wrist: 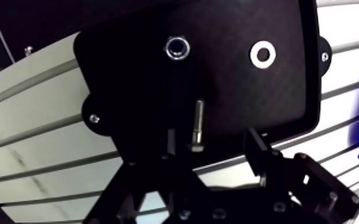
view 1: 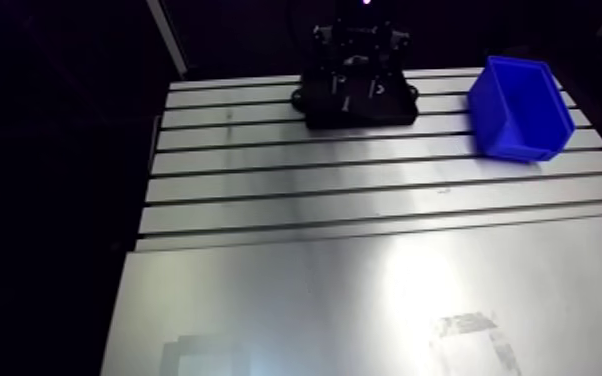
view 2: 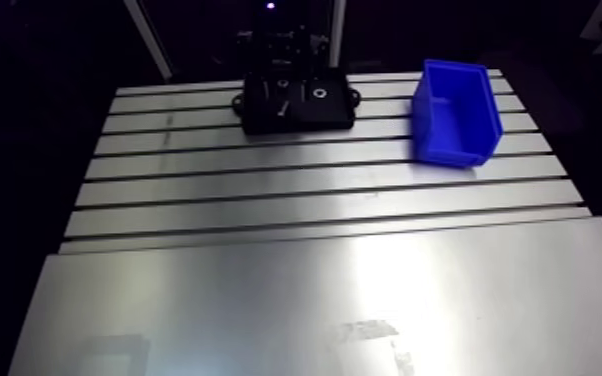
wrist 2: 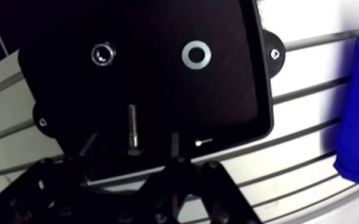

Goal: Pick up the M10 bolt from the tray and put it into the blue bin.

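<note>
The wrist view shows a black tray [wrist: 134,77] on the slotted table. A silver M10 bolt [wrist: 197,128] lies flat in it, head toward the gripper. My gripper [wrist: 213,148] hangs open just above the tray's near edge, and the bolt's head sits between the two dark fingertips without touching them. The blue bin [view 1: 520,105] stands empty on the table to the right of the tray, about a tray's width away. In the arm view the wrist hides part of the tray [view 2: 295,100].
A silver nut [wrist: 176,46] and a flat washer [wrist: 263,54] rest in the tray beyond the bolt. The slotted aluminium table [view 1: 365,200] stretches toward the camera and ends in a smooth plate.
</note>
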